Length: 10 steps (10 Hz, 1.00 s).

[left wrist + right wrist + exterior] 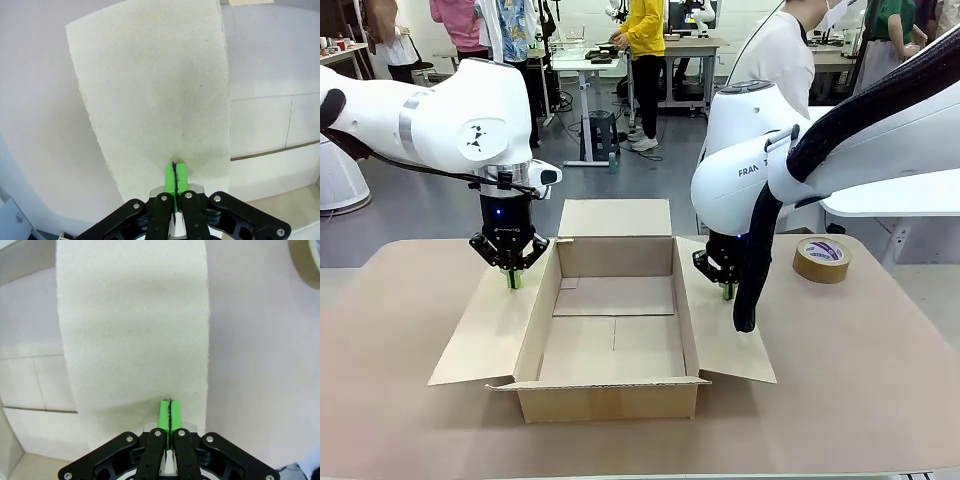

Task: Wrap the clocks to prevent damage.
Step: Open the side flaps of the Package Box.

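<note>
Pinning the 9 and 3 o'clock flaps of the cardboard box (610, 402) with the left fingers (513, 278) and right fingers (727, 290), both pairs pressed shut on nothing, calls for light, even downward pressure; where the clocks lie cannot be told.
</note>
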{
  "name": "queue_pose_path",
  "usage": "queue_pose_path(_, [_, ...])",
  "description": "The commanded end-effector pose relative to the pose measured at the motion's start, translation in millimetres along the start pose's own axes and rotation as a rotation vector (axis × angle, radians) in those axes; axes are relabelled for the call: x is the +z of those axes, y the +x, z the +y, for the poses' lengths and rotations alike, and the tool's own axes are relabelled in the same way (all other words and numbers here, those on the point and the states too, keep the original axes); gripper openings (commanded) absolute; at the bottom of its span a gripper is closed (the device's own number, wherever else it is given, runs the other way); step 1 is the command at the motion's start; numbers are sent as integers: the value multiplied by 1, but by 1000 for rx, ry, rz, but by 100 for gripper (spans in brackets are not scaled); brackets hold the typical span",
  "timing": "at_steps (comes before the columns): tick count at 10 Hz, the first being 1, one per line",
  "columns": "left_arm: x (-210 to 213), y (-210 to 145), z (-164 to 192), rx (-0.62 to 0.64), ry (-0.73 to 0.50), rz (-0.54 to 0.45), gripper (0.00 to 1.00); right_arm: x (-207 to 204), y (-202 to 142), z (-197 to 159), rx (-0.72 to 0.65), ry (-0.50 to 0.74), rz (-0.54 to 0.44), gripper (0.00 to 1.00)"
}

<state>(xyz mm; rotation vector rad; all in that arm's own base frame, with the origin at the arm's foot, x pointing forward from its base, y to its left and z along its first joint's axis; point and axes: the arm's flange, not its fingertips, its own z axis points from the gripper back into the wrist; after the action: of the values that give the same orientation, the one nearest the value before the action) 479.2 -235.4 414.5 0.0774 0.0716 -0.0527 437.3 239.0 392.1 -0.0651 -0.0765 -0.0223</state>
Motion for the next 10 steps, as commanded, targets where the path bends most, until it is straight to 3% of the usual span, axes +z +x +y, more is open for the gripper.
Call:
queue_pose_path(1, [-10, -2, 2, -3, 1, -11, 0, -10, 3, 0, -26, 27, 7, 1])
queue_pose_path(10, [-6, 0, 1, 1, 2, 9, 0, -6, 3, -3, -10, 2, 10, 1])
